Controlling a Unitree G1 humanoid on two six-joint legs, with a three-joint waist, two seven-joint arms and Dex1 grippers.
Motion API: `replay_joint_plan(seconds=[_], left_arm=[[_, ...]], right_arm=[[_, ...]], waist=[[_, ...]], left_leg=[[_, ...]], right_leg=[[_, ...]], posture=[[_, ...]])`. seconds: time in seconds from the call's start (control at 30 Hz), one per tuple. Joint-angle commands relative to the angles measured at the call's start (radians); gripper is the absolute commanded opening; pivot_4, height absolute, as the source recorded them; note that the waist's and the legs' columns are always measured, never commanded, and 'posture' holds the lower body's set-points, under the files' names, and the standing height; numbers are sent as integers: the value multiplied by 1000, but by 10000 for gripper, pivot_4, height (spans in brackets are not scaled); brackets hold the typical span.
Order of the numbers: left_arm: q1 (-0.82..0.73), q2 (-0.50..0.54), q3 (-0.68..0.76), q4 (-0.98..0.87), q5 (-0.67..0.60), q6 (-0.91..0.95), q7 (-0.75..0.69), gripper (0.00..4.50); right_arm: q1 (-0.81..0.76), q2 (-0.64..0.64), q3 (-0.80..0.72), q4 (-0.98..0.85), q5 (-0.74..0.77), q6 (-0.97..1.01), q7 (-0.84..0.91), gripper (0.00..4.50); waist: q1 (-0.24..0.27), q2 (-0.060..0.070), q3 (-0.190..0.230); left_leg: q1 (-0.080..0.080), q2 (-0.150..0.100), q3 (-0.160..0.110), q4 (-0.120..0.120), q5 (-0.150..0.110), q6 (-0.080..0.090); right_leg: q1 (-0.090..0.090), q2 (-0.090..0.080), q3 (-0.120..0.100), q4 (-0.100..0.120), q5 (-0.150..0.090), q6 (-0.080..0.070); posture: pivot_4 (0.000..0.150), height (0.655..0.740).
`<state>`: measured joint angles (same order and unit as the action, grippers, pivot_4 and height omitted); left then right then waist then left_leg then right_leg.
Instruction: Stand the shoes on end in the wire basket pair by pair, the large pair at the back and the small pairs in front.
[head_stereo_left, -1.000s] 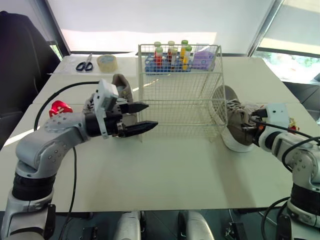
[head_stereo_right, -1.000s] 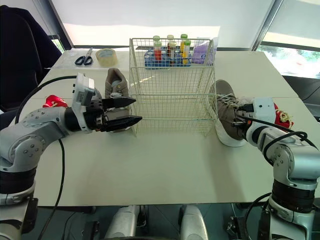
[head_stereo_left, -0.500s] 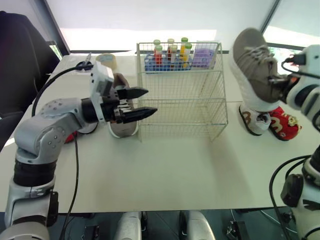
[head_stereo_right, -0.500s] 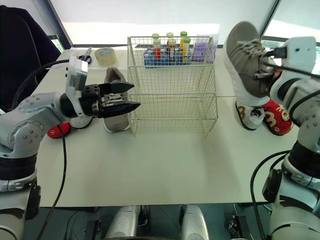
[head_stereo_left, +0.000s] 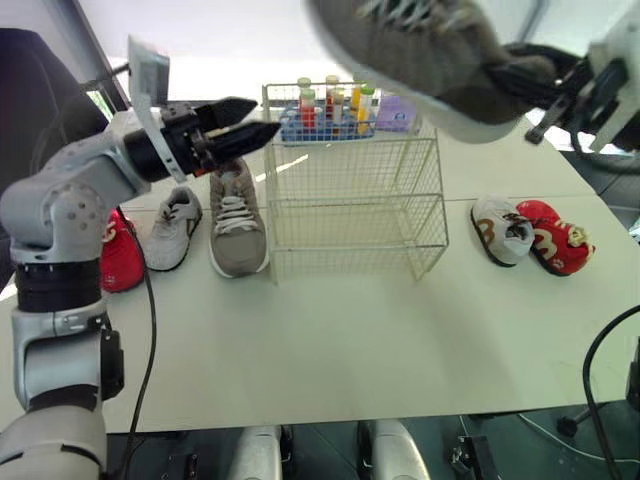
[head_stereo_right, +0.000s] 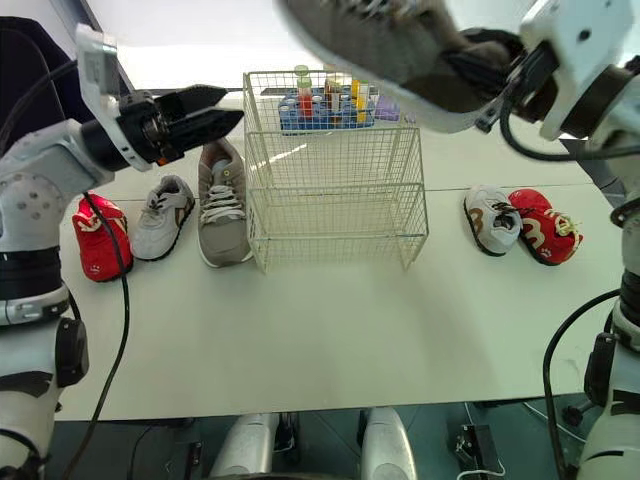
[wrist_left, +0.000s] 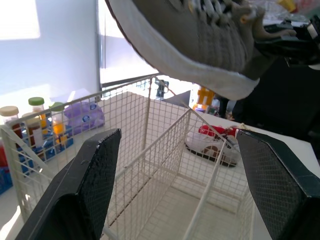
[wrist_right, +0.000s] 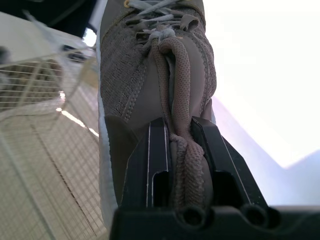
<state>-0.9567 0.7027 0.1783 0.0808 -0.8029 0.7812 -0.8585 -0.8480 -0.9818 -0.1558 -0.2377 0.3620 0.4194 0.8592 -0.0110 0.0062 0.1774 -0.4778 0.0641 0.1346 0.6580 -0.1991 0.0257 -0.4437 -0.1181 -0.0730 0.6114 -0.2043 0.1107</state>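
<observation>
You see the large grey-brown shoe (head_stereo_left: 415, 50) in the air above the wire basket (head_stereo_left: 355, 215), lying nearly flat with its white sole down and its toe toward the robot's left. The right gripper (wrist_right: 180, 165) holds it, the two fingers closed on the heel tab and collar. Half a second ago this shoe was to the right of the basket, beside its top edge; now it is higher and over the basket's top. The other large shoe (head_stereo_left: 237, 215) lies on the table (head_stereo_left: 350, 340) just left of the basket, with a small grey shoe (head_stereo_left: 170, 228) and a small red shoe (head_stereo_left: 118, 250) further left. On the right of the basket lie a small white-grey shoe (head_stereo_left: 503, 230) and a second red shoe (head_stereo_left: 555, 238), each with a curled mark on its side that is too small to read. The left gripper (head_stereo_left: 250, 120) is empty with its fingers spread, near the basket's upper left corner; earlier it was at the basket's middle height. Behind the basket is a rack of bottles (head_stereo_left: 330, 108); their labels cannot be read.
</observation>
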Motion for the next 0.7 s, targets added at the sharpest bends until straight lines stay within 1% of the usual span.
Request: replay_joint_plan(seconds=[0.03, 0.23, 0.3, 0.5, 0.6, 0.63, 0.7], left_arm=[[-52, 23, 36, 11, -6, 11, -13, 37735], [-70, 39, 48, 27, -6, 33, -22, 37735], [-71, 38, 45, 30, -6, 36, -23, 37735], [-59, 32, 13, 21, 12, 52, -34, 37735], [-43, 35, 1, 7, 14, 69, -48, 29487], [-39, 36, -1, 3, 15, 72, -52, 24229], [-24, 39, 2, -14, 6, 84, -59, 15216]], right_arm=[[-30, -34, 13, 19, -63, -198, 80, 1708], [-52, -6, 80, 77, -112, -384, 165, 1708], [-57, 6, 93, 81, -114, -416, 182, 1708], [-86, 39, 125, 98, -127, -476, 209, 1708], [-111, 49, 130, 117, -137, -490, 214, 1702], [-117, 51, 131, 123, -141, -495, 215, 1702], [-132, 49, 131, 148, -163, -517, 215, 1702]], waist=[[0, 0, 0], [-3, -1, 1], [-3, -1, 1], [0, -1, 1], [0, -1, 1], [-1, -1, 1], [-2, -1, 1]], left_leg=[[0, 0, 0, 0, 0, 0], [0, 0, 0, 0, 1, -1], [0, 0, 0, 0, 3, -5], [0, 0, 0, 1, 3, -5], [0, 0, 0, 1, 3, -5], [0, 0, 0, 2, 3, -5], [0, 0, 0, 2, 3, -5]], right_leg=[[0, 0, 0, 0, 0, 0], [0, 0, 0, 1, 0, 0], [0, 0, 0, 1, 0, 0], [0, 0, 0, 2, 0, 0], [0, 0, 0, 2, 0, 0], [0, 0, 0, 2, 0, 0], [0, 0, 0, 3, 0, 0]], posture=[[1500, 7400], [1500, 7400], [1500, 7400], [1500, 7400], [1500, 7400], [1500, 7400], [1500, 7400]])
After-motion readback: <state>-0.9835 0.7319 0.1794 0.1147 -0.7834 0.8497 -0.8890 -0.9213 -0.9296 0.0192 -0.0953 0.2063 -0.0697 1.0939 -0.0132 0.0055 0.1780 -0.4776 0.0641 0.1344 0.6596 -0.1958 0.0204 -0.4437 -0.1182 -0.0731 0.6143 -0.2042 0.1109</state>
